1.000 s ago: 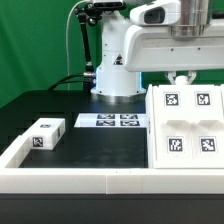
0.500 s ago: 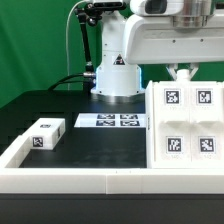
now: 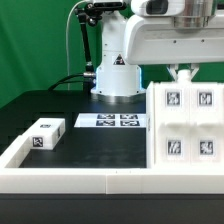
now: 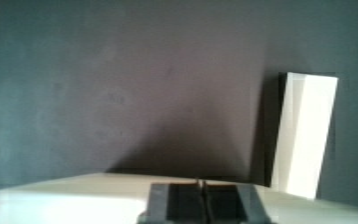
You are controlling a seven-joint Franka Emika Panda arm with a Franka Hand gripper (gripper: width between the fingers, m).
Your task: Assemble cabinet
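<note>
On the exterior view's right: cabinet (image 3: 185, 125), big white box, sits on the dark surface (image 3: 95, 150) with its four-tag face toward the camera. It stands upright. Its near bottom edge is just behind the white border rail (image 3: 80, 180).

Arm (image 3: 170, 40): the last white link runs level across the top of the exterior view and the wrist points straight down. The fingers (image 3: 180, 72) come down onto the cabinet's rear top edge, about mid-width.

Jaws, wrist view: the two grey fingers (image 4: 179, 203) stand side by side with only a thin dark seam between them, right against the white cabinet body (image 4: 69, 198). So the cabinet is at the fingertips and directly below the wrist. I cannot tell whether the jaws are clamped on a thin cabinet edge or just closed against it.

Also in the wrist view: a narrow white strip (image 4: 306, 130) lies on the dark surface beyond the cabinet, apart from it. Can't tell which part it is.

Further out:
- The marker board (image 3: 110, 121) lies flat, just beside the cabinet on the exterior view's left, in front of the arm base (image 3: 115, 65).
- A small white tagged block (image 3: 45, 133) sits well apart on the exterior view's left, near the rail's corner.
</note>
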